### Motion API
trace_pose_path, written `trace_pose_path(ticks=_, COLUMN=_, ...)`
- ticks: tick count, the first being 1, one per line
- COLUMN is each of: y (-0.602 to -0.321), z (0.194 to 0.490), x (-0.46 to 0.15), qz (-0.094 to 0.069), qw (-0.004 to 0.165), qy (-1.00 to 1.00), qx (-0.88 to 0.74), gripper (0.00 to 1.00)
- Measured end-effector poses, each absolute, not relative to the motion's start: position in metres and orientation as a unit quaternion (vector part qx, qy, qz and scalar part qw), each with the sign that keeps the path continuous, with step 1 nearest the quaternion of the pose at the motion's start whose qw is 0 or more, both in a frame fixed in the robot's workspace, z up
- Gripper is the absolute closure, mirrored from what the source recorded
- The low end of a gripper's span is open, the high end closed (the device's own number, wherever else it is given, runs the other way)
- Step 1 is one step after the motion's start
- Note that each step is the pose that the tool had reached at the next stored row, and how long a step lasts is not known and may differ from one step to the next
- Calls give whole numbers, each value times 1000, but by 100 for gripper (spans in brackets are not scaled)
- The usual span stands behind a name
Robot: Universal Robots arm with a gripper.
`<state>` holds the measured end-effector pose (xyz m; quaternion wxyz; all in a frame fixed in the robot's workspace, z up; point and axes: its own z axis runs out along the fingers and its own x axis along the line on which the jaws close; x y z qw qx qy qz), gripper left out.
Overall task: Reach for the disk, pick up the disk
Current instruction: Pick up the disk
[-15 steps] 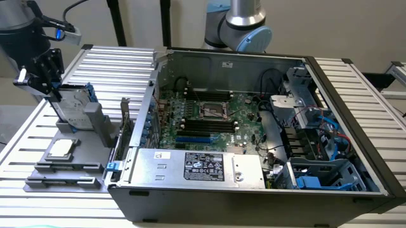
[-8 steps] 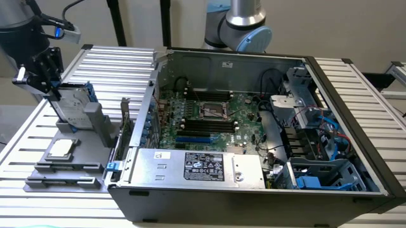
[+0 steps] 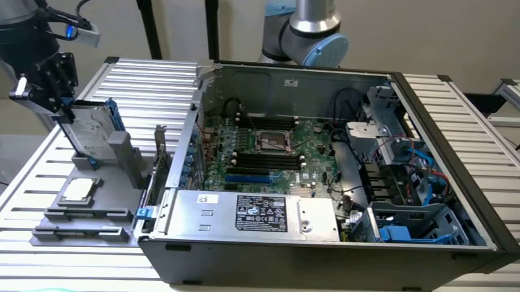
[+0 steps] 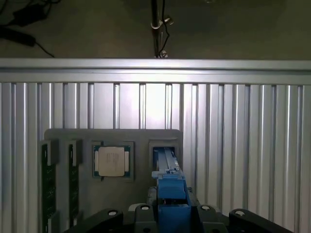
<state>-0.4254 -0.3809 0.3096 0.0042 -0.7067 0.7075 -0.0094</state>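
The disk (image 3: pixel 87 128) stands on edge, slightly tilted, in a slot of the grey fixture (image 3: pixel 81 230) at the exterior view's left. It is silver-grey with blue carrier rails. My gripper (image 3: pixel 65 104) sits over its upper end, fingers on either side of it. In the wrist view the disk (image 4: pixel 167 177) appears edge-on as a blue rail running from the slot up into my gripper (image 4: pixel 170 213). The grey pads (image 4: pixel 143 209) press against both sides of the rail. The disk's lower end still rests in the slot.
A small square CPU chip (image 3: pixel 79 190) (image 4: pixel 112 160) lies in the fixture beside the disk, and two memory sticks (image 4: pixel 46 184) sit further along. An open computer case (image 3: pixel 325 164) lies on the ribbed aluminium table (image 3: pixel 146 73). A second arm's base (image 3: pixel 305 36) rises behind it.
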Motion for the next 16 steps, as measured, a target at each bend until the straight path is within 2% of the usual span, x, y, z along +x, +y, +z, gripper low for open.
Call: trace_pose_path(ticks=16, y=-381, z=367, x=-425, qz=-9, qw=4, qy=707, qx=-707, gripper=67)
